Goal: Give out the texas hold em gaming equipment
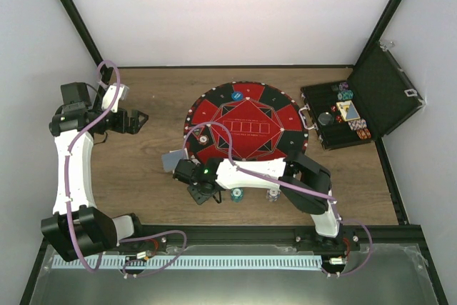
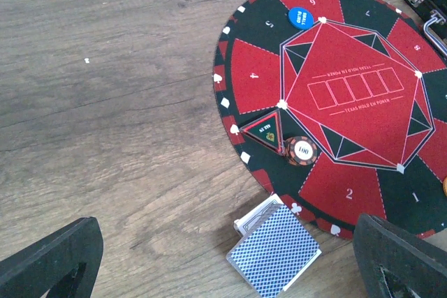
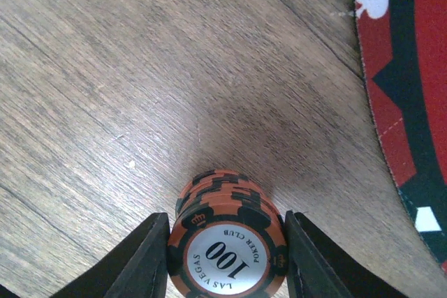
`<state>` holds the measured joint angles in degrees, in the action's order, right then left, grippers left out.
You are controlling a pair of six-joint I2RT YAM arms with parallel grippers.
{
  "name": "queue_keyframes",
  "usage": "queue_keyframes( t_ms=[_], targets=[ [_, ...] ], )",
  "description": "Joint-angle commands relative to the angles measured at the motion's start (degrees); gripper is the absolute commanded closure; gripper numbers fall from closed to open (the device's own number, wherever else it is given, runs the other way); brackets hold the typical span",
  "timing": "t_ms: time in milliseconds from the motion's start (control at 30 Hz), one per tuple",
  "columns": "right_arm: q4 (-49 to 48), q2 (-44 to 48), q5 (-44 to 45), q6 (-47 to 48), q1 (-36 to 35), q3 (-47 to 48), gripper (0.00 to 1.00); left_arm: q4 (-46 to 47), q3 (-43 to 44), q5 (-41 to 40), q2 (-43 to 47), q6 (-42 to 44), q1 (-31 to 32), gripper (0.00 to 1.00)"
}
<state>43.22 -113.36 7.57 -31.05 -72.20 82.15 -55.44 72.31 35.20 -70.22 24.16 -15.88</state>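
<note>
Stack of orange 100 chips (image 3: 223,207): pinched between the jaws of the right gripper (image 3: 227,259), just beside the poker mat (image 3: 412,88). Left gripper (image 1: 141,121): jaws held spread, well apart from the mat.

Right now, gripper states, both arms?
Left gripper: open, holding nothing.
Right gripper: closed on a stack of orange 100 poker chips.

A black hinged case (image 1: 386,88) lies open at the wooden table's (image 1: 143,176) right rear.
</note>
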Motion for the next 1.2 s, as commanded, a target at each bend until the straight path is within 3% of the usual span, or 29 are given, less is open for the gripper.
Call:
queue_keyframes(
  t_ms=[0, 233, 267, 367, 567, 1033, 1167],
  targets=[
    [0.1, -0.7, 0.4, -0.2, -0.6, 1.6, 0.60, -0.4, -0.2, 0.8, 1.2, 0.7, -0.3, 0.00],
    [0.3, -0.8, 0.9, 0.0, -0.6, 1.5, 0.68, -0.3, 0.0, 0.6, 1.2, 0.6, -0.3, 0.00],
    [0.4, -0.9, 0.9, 0.0, -0.6, 1.4, 0.67, -0.3, 0.0, 0.6, 1.2, 0.7, -0.3, 0.00],
    [0.7, -1.2, 0.8, 0.0, -0.6, 1.4, 0.49, -0.3, -0.1, 0.5, 1.3, 0.7, -0.3, 0.00],
    [0.2, -1.0, 0.5, -0.2, -0.6, 1.3, 0.49, -0.3, 0.1, 0.5, 1.4, 0.7, -0.3, 0.00],
    [-0.1, -0.1, 1.3, -0.3, -0.6, 1.2, 0.77, -0.2, 0.3, 0.5, 1.3, 0.6, -0.3, 0.00],
    [0.0, 0.4, 2.0, -0.1, -0.2, 1.2, 0.79, -0.2, 0.2, 0.6, 1.3, 0.5, -0.3, 0.00]
  ],
)
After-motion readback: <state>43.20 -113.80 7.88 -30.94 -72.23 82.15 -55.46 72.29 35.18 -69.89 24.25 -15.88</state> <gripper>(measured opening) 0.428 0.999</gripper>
